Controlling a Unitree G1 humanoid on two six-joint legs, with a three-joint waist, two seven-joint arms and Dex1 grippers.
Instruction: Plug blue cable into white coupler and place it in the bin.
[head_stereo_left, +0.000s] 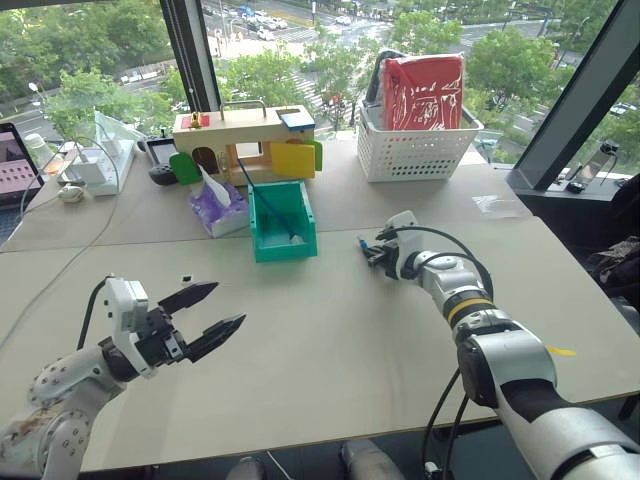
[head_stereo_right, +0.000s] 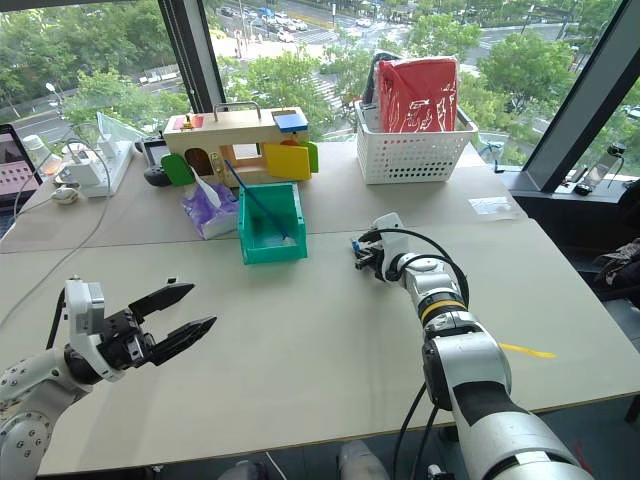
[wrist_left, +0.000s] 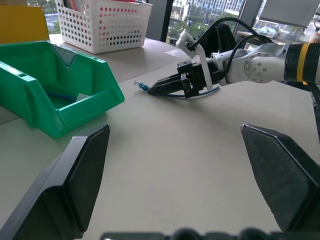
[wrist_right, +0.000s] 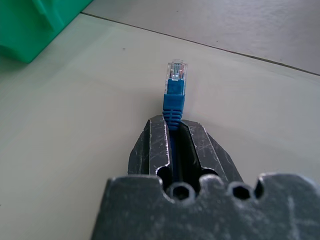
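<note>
My right gripper (head_stereo_left: 372, 252) is shut on the blue cable (wrist_right: 175, 95) low over the table, right of the bin. The cable's clear-tipped plug (wrist_left: 142, 86) sticks out past the fingertips toward the bin. The teal-green bin (head_stereo_left: 262, 250) stands mid-table with a darker blue cable and a small white piece inside. A tiny white block, apparently the white coupler (head_stereo_left: 186, 277), lies on the table just beyond my left gripper (head_stereo_left: 215, 310). That gripper hovers open and empty at the near left.
A white lattice basket (head_stereo_left: 415, 150) holding a red bag stands at the back right. A wooden toy house (head_stereo_left: 240, 135) and a purple tissue pack (head_stereo_left: 218, 205) sit behind and left of the bin. A grey-white wire (head_stereo_left: 60, 250) trails along the far left.
</note>
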